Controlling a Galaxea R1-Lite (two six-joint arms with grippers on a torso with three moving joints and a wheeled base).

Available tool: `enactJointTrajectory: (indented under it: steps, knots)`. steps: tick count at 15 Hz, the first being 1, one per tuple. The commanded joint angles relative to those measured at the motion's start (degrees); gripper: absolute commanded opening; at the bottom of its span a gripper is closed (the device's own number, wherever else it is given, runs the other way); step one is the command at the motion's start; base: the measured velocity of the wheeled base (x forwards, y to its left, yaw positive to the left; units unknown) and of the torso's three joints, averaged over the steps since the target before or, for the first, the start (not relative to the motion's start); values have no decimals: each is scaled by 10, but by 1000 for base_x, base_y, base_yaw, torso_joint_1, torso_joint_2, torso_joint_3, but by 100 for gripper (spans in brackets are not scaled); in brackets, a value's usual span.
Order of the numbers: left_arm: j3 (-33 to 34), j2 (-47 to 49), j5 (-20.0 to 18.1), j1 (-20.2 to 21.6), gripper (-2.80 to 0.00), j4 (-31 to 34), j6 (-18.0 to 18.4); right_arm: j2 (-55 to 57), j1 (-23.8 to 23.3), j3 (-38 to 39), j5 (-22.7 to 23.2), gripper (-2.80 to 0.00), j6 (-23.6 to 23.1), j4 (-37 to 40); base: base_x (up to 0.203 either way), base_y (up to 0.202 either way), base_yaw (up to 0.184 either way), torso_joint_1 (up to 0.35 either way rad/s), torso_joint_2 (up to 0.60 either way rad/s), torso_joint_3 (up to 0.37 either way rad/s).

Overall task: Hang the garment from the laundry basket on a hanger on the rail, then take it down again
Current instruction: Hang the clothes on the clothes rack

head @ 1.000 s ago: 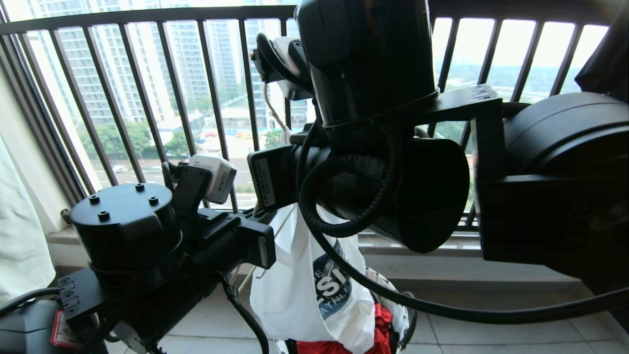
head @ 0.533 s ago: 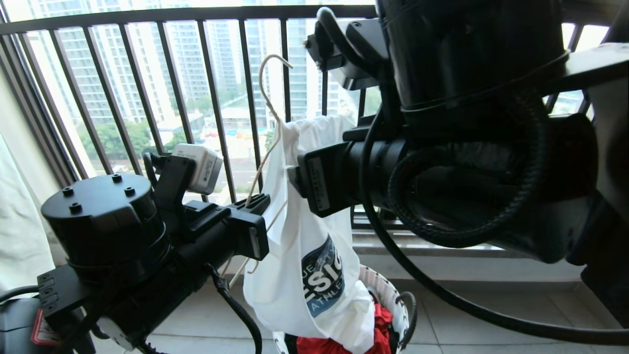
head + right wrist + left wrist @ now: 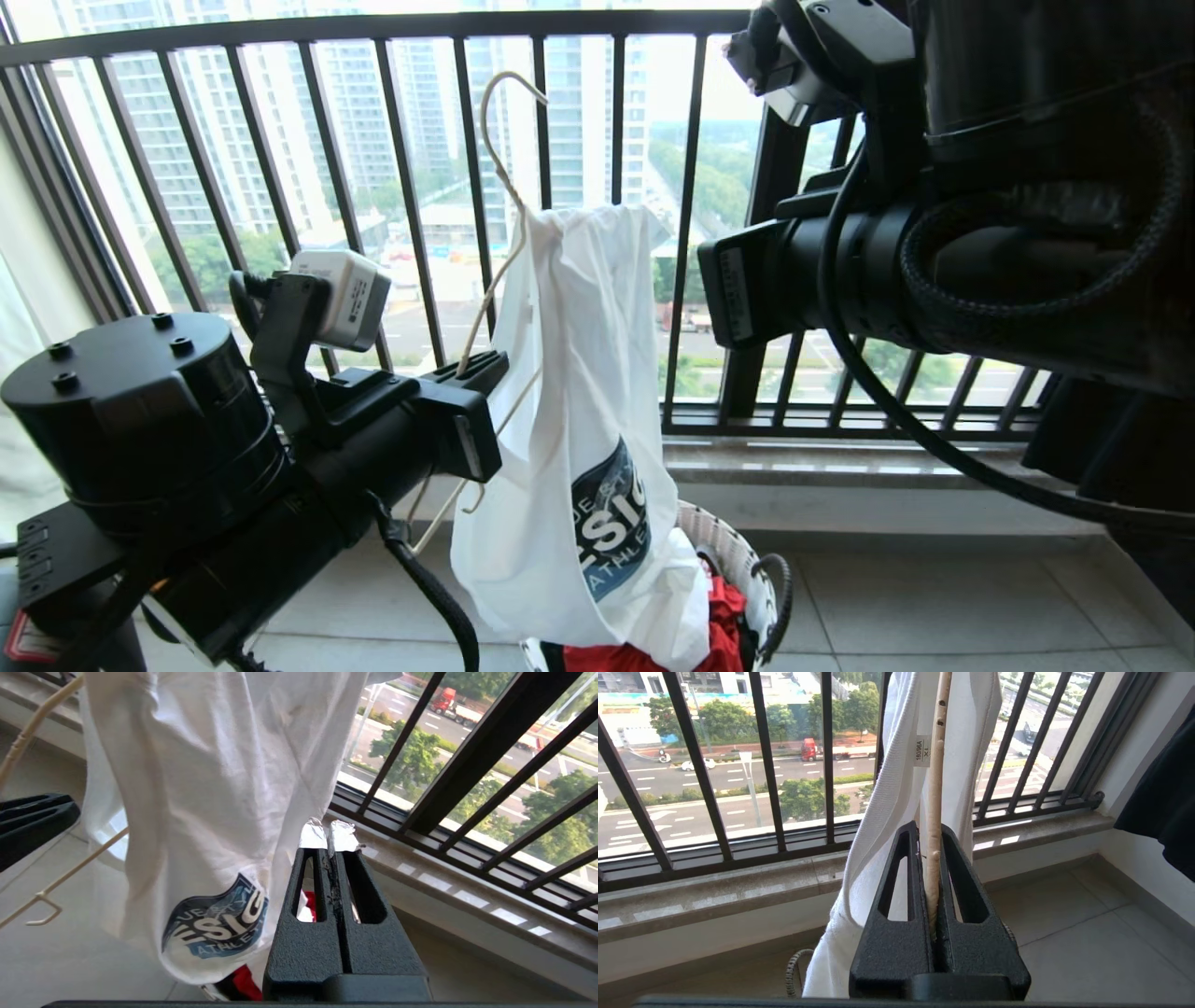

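The hanger (image 3: 499,177), thin cream-white wire, stands with its hook up in front of the window bars. My left gripper (image 3: 490,369) is shut on one of its wires (image 3: 934,788). The garment (image 3: 579,373), a white T-shirt with a dark blue chest print, is draped over the hanger. Its lower end reaches the laundry basket (image 3: 724,537) on the floor. In the right wrist view my right gripper (image 3: 329,835) is shut with nothing in it. It is beside the garment (image 3: 196,788) and apart from it. The rail is out of view.
A red cloth (image 3: 728,635) lies in the basket. The black barred railing (image 3: 411,187) and a stone sill (image 3: 840,467) close off the far side. A dark garment (image 3: 1167,802) hangs at one side. My right arm fills the upper right of the head view.
My right arm has swung right, off the garment, and its gripper has shut empty. The T-shirt now hangs from the hanger alone. The left gripper keeps its grip.
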Motion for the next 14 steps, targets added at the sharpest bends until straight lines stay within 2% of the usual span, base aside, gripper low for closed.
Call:
enactJointTrajectory:
  steps: [1,2,5,7,9,12,14]
  knots:
    - [4,-15,-40,0,-280,-2,-35,-3,-32,-3,0,-280,-37,-3,0,0,0,0,0,0]
    - [5,-20,-55,0,-280,-2,-53,-3,-38,-3,0,-280,-45,-4,0,0,0,0,0,0]
    - [17,-17,-59,0,-280,-2,-55,-3,-49,-3,2,-280,-64,-4,0,0,0,0,0,0]
    - [22,-23,-89,0,-280,-3,-77,-5,-58,-3,15,-280,-91,-4,0,0,0,0,0,0]
    - [31,-39,-130,2,-280,-3,-100,-7,-65,-4,23,-280,-128,-8,0,0,0,0,0,0]
    - [43,-49,-163,4,-280,-3,-104,0,-76,-18,52,-280,-191,-22,0,0,0,0,0,0]
    - [46,-53,-173,8,-280,-3,-121,12,-76,-51,73,-280,-245,-20,0,0,0,0,0,0]
